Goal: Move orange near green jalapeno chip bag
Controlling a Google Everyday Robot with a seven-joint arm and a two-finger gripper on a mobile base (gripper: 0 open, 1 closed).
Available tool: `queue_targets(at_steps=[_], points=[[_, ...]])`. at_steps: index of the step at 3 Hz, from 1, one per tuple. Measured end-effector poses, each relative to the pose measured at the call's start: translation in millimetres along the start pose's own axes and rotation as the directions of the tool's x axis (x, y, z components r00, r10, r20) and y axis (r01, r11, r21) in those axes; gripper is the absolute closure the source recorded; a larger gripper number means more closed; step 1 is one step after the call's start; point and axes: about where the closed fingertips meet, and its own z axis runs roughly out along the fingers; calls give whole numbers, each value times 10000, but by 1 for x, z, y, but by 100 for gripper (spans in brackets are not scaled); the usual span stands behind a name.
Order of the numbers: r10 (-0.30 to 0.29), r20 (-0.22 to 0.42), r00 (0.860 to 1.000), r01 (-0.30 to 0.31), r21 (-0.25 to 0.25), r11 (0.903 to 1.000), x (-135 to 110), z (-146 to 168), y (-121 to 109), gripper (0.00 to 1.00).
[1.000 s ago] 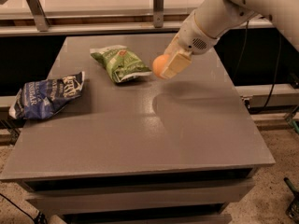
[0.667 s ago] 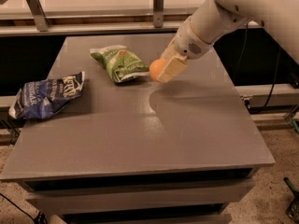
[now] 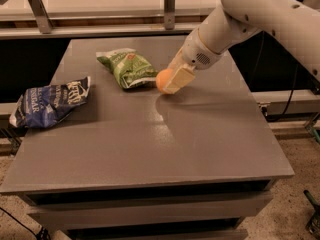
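The orange [image 3: 162,79] is a smooth round fruit being released from my gripper [image 3: 172,80], low over the grey table [image 3: 200,134]. The gripper's pale fingers [image 3: 180,78] are opening around the orange and cover its right side. The green jalapeno chip bag [image 3: 127,67] lies wrinkled on the table just left of the orange, with no visible gap between them. My white arm [image 3: 240,19] reaches in from the upper right.
A dark blue chip bag [image 3: 50,101] with white lettering lies at the table's left edge. A rail with metal posts [image 3: 169,6] runs behind the table. The table's front and right edges drop to the floor.
My gripper has carried the orange leftward and down, closer to the green bag and the table surface. The bags have not moved.
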Motion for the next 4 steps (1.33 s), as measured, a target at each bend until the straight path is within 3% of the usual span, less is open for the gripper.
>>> queue_targets(at_steps=[2,3,4], points=[[-86,289,9995,93,-242,9997,-3,9,5,16],[-97,277,9996,105,-274,9996,-4,11,5,0],[-246,87,9997,246,-84,9997,-3,8,6,0]])
